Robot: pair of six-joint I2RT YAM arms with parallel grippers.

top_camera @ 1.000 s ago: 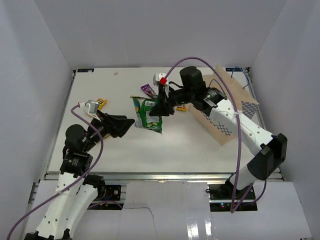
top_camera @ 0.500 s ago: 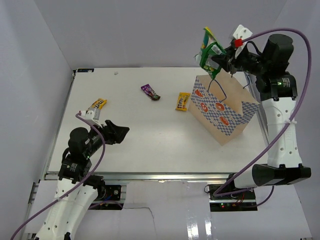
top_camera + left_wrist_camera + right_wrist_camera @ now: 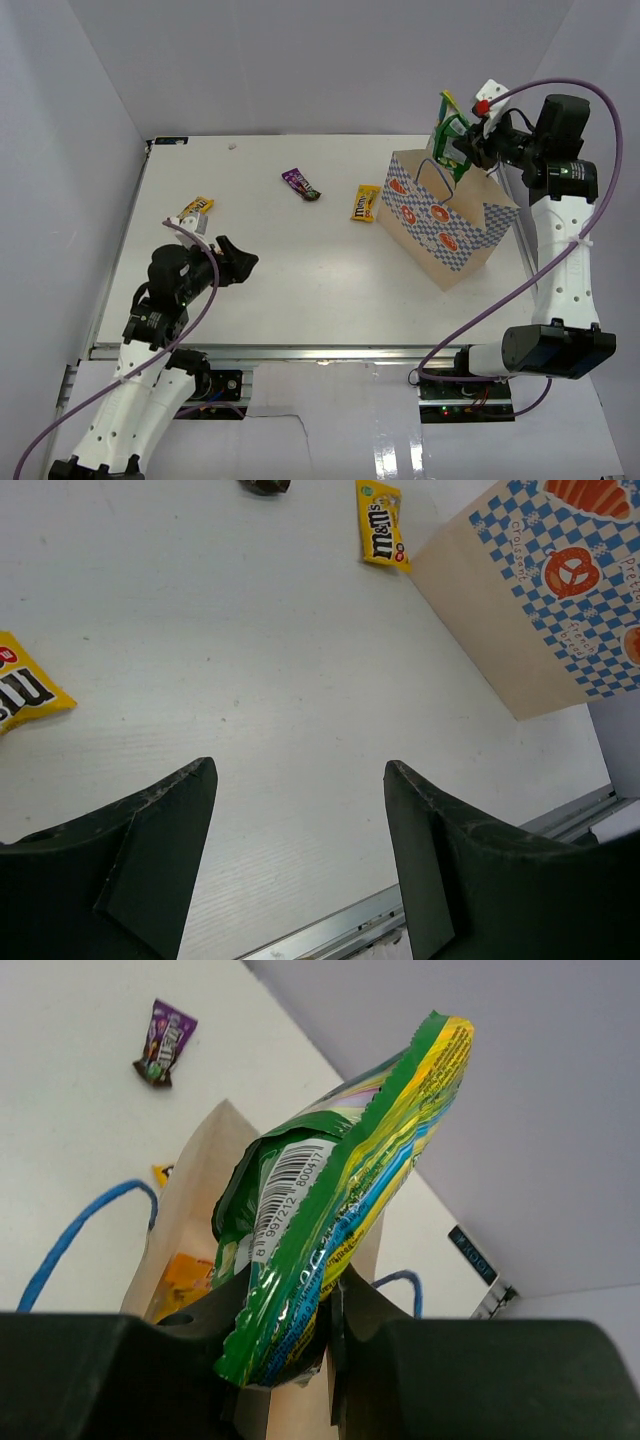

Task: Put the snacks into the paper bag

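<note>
Right fingers (image 3: 120, 1360) clamp green packet (image 3: 340, 1190), seemingly over paper bag (image 3: 440, 225); left fingers (image 3: 160, 840) wide

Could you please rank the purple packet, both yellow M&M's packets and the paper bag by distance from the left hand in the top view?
1. left yellow M&M's packet, just beyond the left hand
2. purple packet, far centre
3. right yellow M&M's packet, beside the bag
4. paper bag, right side

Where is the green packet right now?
Top view, far right: the green packet is clamped in the right jaws, held over the open top of the paper bag at the table's far right corner.
</note>
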